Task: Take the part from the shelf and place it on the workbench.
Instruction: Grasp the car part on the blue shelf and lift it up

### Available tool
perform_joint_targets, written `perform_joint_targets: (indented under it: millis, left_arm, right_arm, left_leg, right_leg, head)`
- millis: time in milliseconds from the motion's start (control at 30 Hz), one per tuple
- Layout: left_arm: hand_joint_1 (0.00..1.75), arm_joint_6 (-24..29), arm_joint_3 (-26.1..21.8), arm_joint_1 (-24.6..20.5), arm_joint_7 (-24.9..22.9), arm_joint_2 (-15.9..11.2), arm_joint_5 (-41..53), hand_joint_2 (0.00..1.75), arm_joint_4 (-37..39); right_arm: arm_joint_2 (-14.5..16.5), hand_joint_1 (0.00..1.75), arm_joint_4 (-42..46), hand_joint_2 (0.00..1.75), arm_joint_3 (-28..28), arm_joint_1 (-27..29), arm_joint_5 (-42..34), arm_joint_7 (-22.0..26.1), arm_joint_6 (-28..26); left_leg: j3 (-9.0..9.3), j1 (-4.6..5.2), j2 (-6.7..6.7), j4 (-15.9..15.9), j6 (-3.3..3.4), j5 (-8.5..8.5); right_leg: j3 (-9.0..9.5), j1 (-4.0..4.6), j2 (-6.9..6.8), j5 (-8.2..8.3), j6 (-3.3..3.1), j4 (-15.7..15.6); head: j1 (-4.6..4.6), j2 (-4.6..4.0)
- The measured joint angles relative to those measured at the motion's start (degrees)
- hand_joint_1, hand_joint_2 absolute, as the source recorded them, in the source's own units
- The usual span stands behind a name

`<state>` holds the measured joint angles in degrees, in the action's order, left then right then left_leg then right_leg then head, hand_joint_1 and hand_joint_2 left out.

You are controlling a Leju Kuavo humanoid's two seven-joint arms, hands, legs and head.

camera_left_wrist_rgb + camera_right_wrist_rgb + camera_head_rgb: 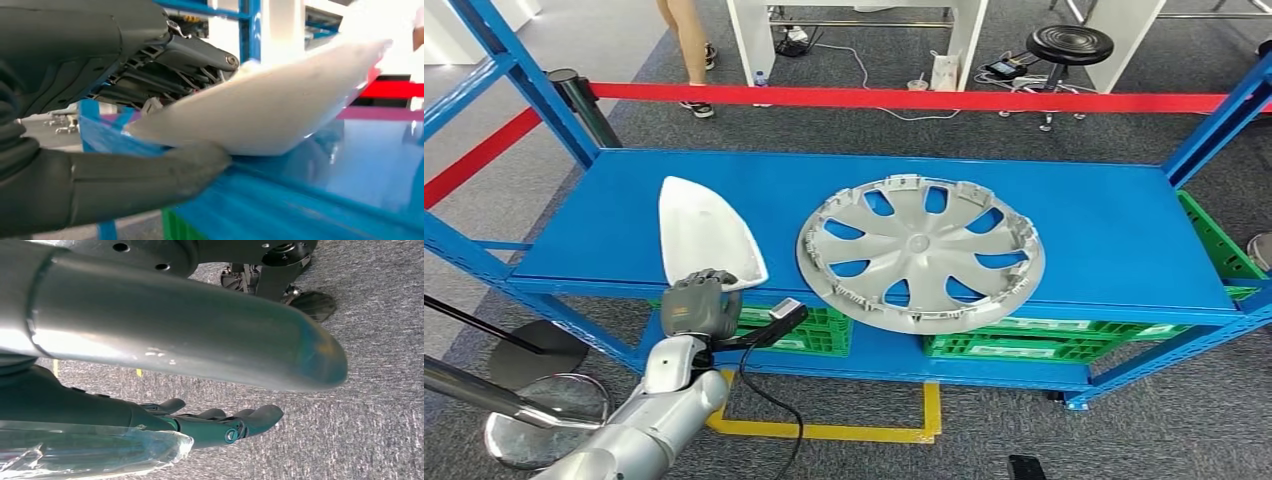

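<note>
The white part (707, 232), a smooth shell pointed at one end, lies on the blue shelf (1084, 225) near its front-left corner. Its long axis runs roughly front to back across the shelf, the narrow tip toward the far side and the broad end reaching the front lip. The left hand (698, 304) is placed exactly at that broad near end, so the part lies straight ahead of the hand and along the line of the forearm.

In the left wrist view the thumb (150, 172) is pressed under the near edge of the part (280, 107) and the darker fingers (200, 55) are laid over its top, so the part is judged to be grasped at that end (with the far end seemingly resting on the shelf surface, though the contact itself cannot be made out clearly).

The right hand (225, 425) is seen over grey carpet, its fingers stretched out and apart with nothing between them; it is far from the shelf, so the left is plainly the nearer one.

A silver wheel cover (921, 251) lies just beside the part, not touching it. The coming move is judged to be a turn of the part on the shelf about its held end, the tip swinging left, away from the wheel cover.
</note>
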<state>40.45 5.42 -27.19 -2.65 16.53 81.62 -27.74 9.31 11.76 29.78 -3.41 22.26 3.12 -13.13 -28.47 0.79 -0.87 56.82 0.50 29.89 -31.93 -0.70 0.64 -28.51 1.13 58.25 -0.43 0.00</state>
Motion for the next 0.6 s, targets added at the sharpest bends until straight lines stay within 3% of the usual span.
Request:
perform_joint_targets:
  millis: [600]
  left_arm:
    - [1.75, 0.18, 0.66, 0.34, -0.48, 1.34, 5.28, 1.75, -4.12]
  right_arm:
    - [0.01, 0.00, -0.01, 0.00, 0.29, -0.05, 0.45, 0.14, 0.11]
  left_leg:
    - [0.04, 0.00, 0.01, 0.00, 0.00, 0.00]
  right_leg:
    - [0.02, 0.00, 0.01, 0.01, 0.00, 0.00]
  head:
    - [-0.01, 0.00]
